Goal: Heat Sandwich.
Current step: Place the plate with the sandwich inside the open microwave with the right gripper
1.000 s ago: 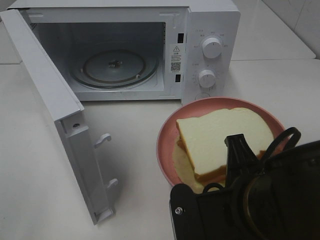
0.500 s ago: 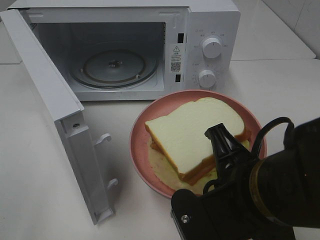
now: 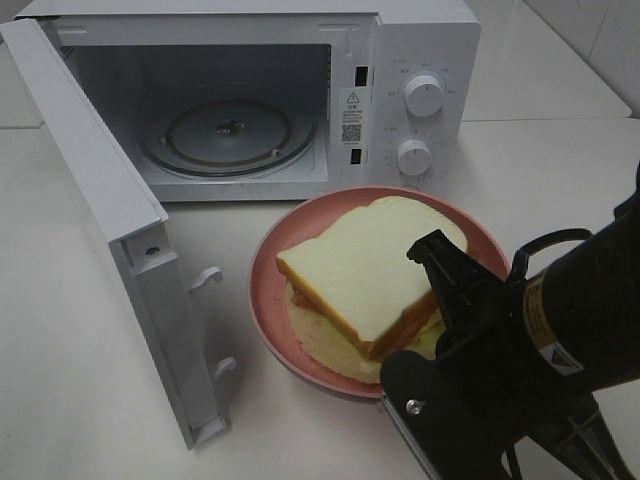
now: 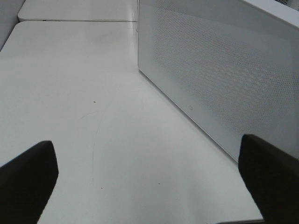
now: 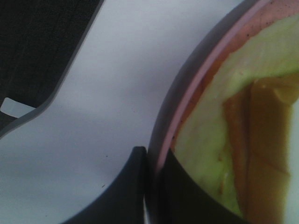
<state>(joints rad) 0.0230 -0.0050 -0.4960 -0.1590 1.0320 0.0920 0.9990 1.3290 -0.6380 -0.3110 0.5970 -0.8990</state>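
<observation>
Grip point first: the right gripper is clamped narrowly on the rim of the pink plate, which is just in front of the microwave, below its dials. The sandwich lies on that plate, its top slice askew over the lower one. Risk, in my judgement: a one-edge pinch may let the plate tip or slip and slide the bread off; the rim could also strike the microwave's sill or its open door on entry. The left gripper stands wide, holding nothing, beside the microwave's open door. Writing: a warning sticker beside the cavity, dial markings and a yellow arm label, all too small to read.
</observation>
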